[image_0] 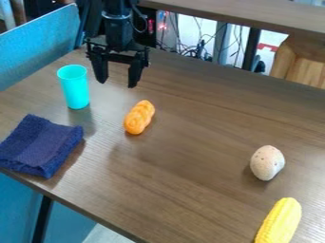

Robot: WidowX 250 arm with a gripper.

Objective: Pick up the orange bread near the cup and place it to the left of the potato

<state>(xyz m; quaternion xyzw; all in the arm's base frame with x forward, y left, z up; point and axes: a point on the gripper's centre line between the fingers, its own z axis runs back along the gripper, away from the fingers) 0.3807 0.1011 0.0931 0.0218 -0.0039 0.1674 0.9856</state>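
- Tool (pixel 117 83): upper left of view, pointing down over the far part of the bench (pixel 190 190), fingers spread well apart.
- Cup (pixel 75 88): turquoise, upright, near the tool, on its left in view.
- Twist (pixel 139 117): orange, knobbly, lies at a slant on the bench, nearer the camera than the tool, right of the cup.
- Cloth (pixel 41 146): dark blue, folded, at the bench's near left edge, apart from the cup.
- Potato (pixel 267 163): pale, speckled, right side of view.
- Corn (pixel 280 220): yellow, lower right, near the potato, apart from it.
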